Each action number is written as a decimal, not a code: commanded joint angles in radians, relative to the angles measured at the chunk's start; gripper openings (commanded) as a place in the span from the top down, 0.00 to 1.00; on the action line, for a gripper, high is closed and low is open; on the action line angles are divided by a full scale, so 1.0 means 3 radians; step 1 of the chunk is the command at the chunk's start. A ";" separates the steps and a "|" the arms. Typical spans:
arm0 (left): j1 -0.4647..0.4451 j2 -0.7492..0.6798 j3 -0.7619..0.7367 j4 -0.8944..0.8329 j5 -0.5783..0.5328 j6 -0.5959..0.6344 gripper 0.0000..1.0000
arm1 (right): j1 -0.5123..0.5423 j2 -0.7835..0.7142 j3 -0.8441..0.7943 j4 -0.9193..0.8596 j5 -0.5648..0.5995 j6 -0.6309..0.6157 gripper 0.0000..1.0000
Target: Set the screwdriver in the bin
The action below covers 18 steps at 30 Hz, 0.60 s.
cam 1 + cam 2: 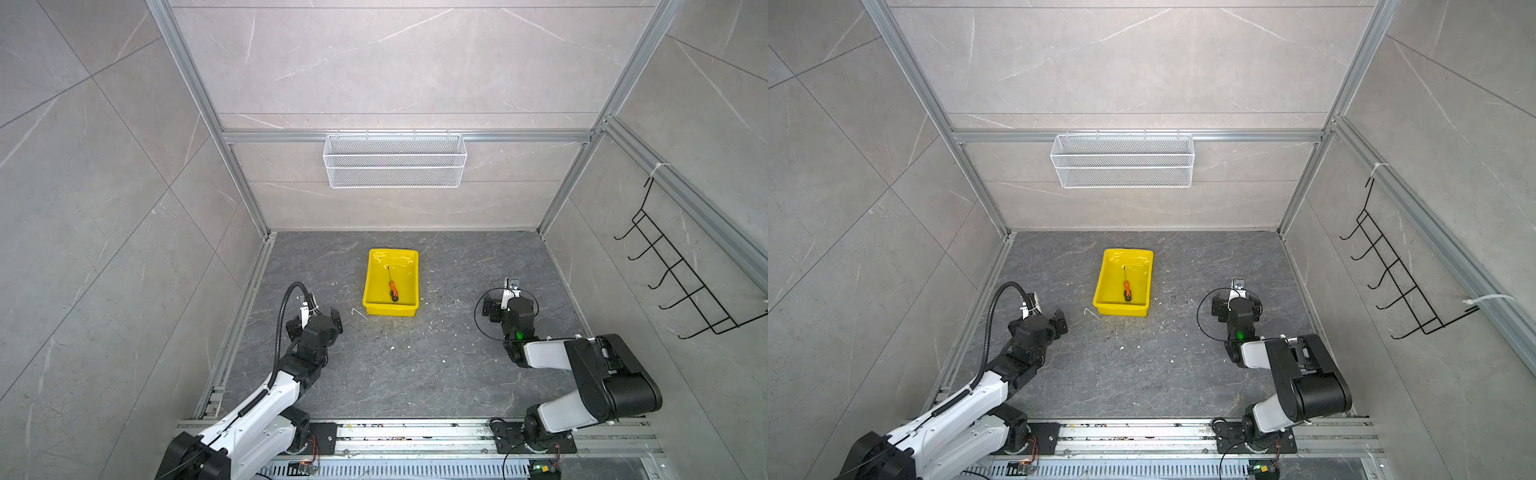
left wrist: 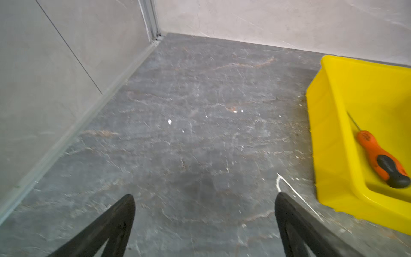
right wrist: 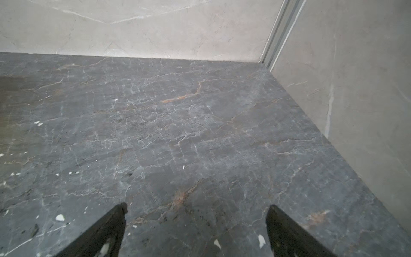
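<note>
The screwdriver (image 1: pixel 393 290) (image 1: pixel 1127 289), orange-handled with a black butt cap, lies flat inside the yellow bin (image 1: pixel 390 251) (image 1: pixel 1128 251) in both top views, shaft pointing toward the back wall. The left wrist view shows the screwdriver (image 2: pixel 382 160) resting on the bin (image 2: pixel 329 144) floor. My left gripper (image 1: pixel 313 316) (image 1: pixel 1038 318) (image 2: pixel 204 200) hovers open and empty over the floor, left of the bin's near corner. My right gripper (image 1: pixel 508 301) (image 1: pixel 1236 301) (image 3: pixel 196 208) is open and empty too, well to the right of the bin, over bare floor.
A white wire mesh basket (image 1: pixel 395 160) hangs on the back wall. A black hook rack (image 1: pixel 685 274) is mounted on the right wall. Small white chips (image 1: pixel 392 348) litter the dark stone floor. Walls close in on three sides.
</note>
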<state>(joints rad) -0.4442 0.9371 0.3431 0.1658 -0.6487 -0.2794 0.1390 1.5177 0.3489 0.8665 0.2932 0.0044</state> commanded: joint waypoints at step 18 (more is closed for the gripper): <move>0.0998 0.1125 -0.0162 0.1935 0.0890 0.1136 0.00 | 0.0002 -0.0002 -0.0007 0.0132 -0.0139 0.0052 0.01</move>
<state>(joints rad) -0.2039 1.2705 0.2867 0.6155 -0.5266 0.1017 0.1387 1.5169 0.3489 0.8822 0.2604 0.0074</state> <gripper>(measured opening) 0.997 0.992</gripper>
